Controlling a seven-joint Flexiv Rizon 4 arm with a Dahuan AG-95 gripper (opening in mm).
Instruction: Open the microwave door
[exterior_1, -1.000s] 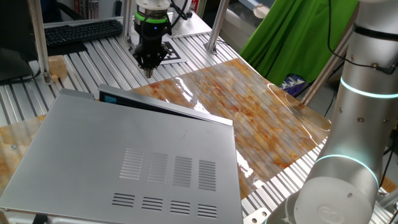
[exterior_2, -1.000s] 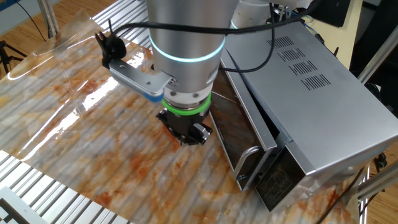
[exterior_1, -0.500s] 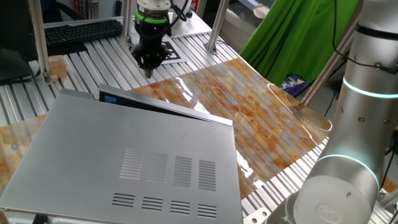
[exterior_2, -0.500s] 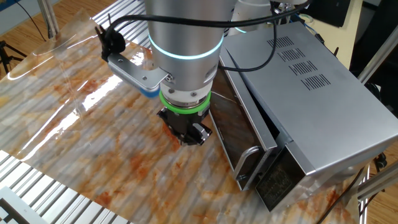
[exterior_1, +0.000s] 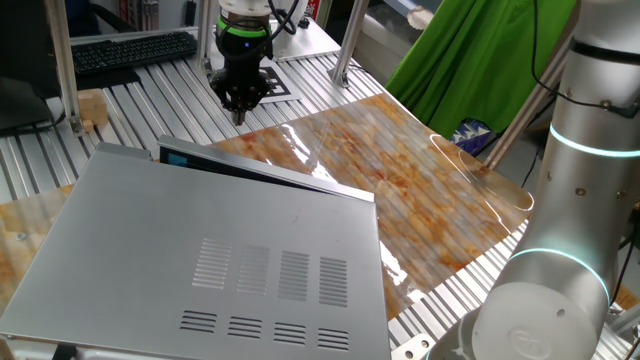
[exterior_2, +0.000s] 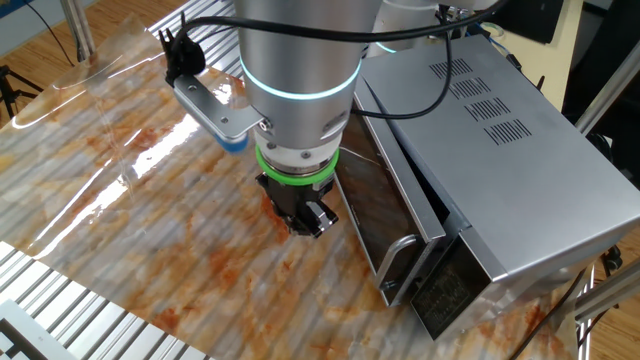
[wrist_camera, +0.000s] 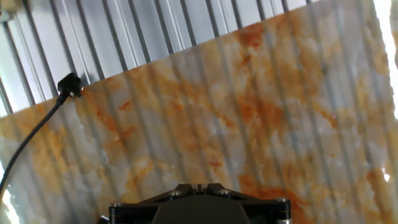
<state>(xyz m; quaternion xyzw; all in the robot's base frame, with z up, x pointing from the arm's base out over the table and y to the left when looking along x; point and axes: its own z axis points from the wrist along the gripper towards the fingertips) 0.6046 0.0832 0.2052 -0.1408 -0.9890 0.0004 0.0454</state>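
silver-grey metal makes up the microwave (exterior_1: 215, 250), a big flat box with rows of thin vent slits cut into its top. it lies on the table (exterior_1: 420, 190), which has a shiny sheet with orange and white marble swirls on it. in the other fixed view the microwave (exterior_2: 500, 160) fills the right side.

the door (exterior_2: 385, 225) is a dark glass panel with a metal handle near its low end. it hangs a little way out from the box, with a dark gap showing behind it. in one fixed view the door (exterior_1: 255, 167) is only a thin black strip along the far edge, with a teal-blue patch at its left end.

the gripper (exterior_2: 303, 218) hangs over the sheet just beside the door, not touching it. in one fixed view the gripper (exterior_1: 239, 108) points down past the far edge of the microwave. its fingers look close together and hold nothing, but i cannot tell for sure how far apart they are. the hand view shows only its black base, the sheet, a black cable (wrist_camera: 37, 127) and the bare slatted metal table.

since a second ago the arm has turned a little. the door and microwave have stayed the same.
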